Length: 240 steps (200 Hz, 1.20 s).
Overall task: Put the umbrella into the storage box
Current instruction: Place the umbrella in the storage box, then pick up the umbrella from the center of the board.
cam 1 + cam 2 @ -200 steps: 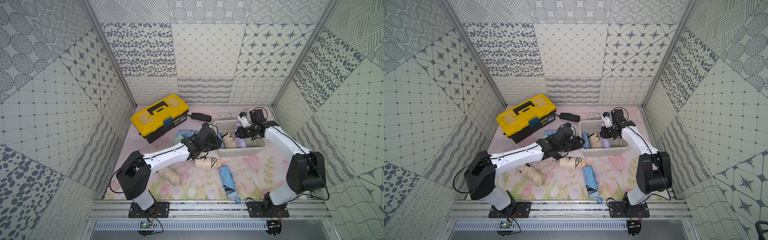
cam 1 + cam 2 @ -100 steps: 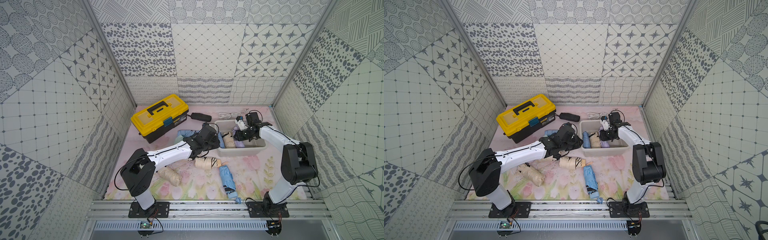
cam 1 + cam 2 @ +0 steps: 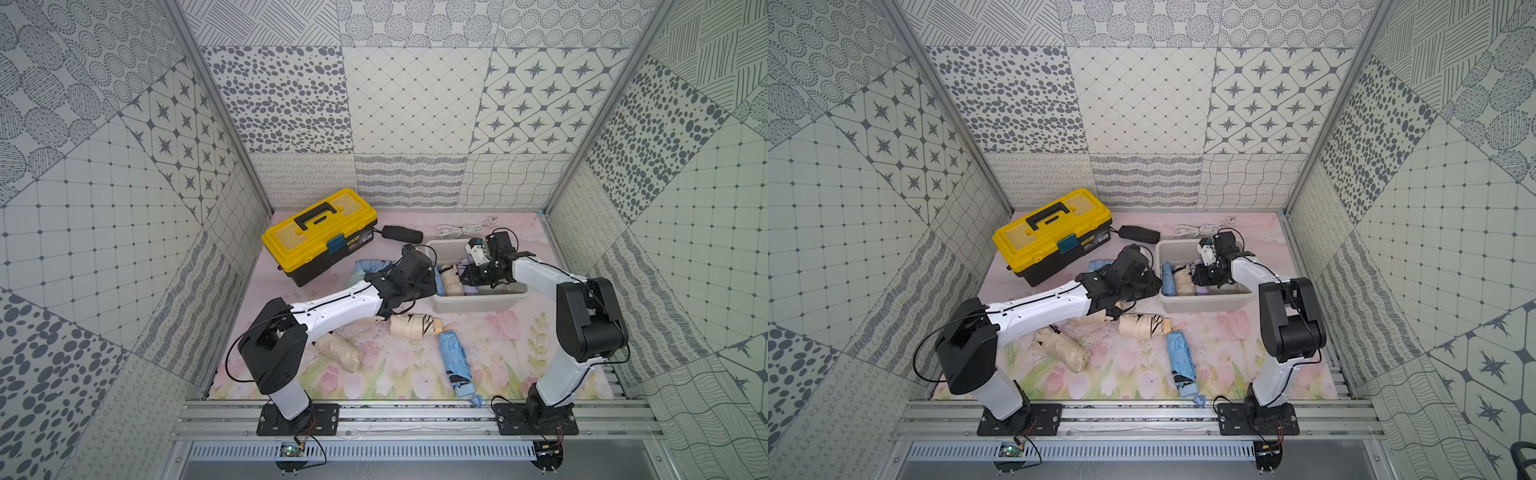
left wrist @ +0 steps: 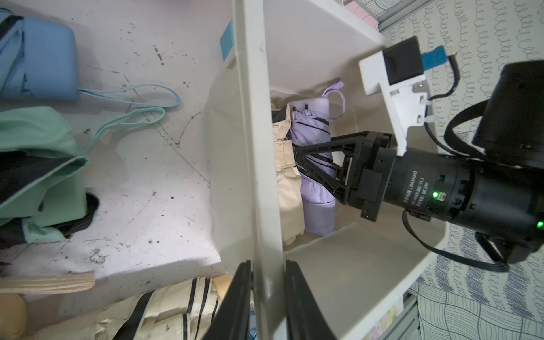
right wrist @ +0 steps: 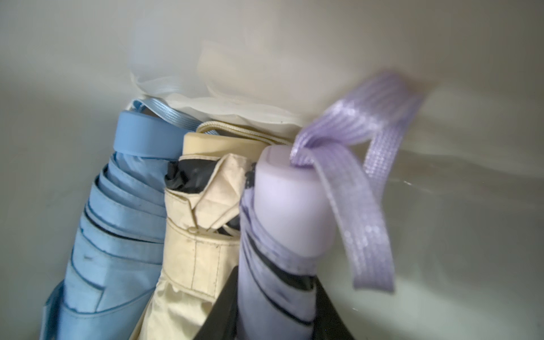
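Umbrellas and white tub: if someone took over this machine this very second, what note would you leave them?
Left gripper: fingers shut on the storage box side wall.
Right gripper: fingers shut on the lilac umbrella, low inside the box.
Done: boxed blue umbrella and boxed cream umbrella lie beside it.
Left: release the lilac one. Striped cream umbrella, plain cream umbrella and long blue umbrella lie on the mat. Blue bundle and green bundle sit outside the box.

storage box (image 3: 1204, 304): free beyond lilac umbrella (image 4: 312, 123) | right end effector (image 4: 298, 159) inside | left end effector (image 4: 268, 264) astride wall
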Motion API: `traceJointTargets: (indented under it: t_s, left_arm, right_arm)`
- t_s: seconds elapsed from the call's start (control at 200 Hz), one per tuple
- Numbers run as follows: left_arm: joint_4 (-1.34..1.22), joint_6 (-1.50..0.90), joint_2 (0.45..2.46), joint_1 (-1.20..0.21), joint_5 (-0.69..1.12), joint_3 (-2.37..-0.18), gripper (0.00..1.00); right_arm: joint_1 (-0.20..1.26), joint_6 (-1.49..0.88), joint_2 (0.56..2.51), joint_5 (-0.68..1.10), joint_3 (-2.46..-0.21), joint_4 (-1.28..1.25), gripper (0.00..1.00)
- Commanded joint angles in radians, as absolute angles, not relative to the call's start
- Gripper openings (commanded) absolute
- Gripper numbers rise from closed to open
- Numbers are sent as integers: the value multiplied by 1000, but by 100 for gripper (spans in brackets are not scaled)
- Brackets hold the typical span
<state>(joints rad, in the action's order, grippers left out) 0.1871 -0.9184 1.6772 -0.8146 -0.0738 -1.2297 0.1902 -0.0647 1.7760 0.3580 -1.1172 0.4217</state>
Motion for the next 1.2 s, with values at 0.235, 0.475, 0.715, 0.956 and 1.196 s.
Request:
traceJointTargets:
  t_s: [0.235, 0.475, 0.715, 0.956, 1.196]
  left_arm:
    - [233, -875, 1623, -815, -92, -1226, 27]
    - [253, -863, 1562, -815, -137, -1199, 41]
    - [313, -892, 1442, -813, -234, -1127, 50]
    - [551, -1052, 1285, -791, -378, -1028, 55]
    - [896, -1267, 1148, -701, -408, -945, 64]
  right_arm:
    - [209, -138, 1759, 325, -1097, 338, 67]
    - [201, -81, 1606, 253, -1082, 371, 79]
    - [201, -19, 1430, 353, -1052, 394, 81]
    - [223, -99, 1228, 476, -962, 426, 80]
    - [433, -243, 1070, 387, -858, 438, 80]
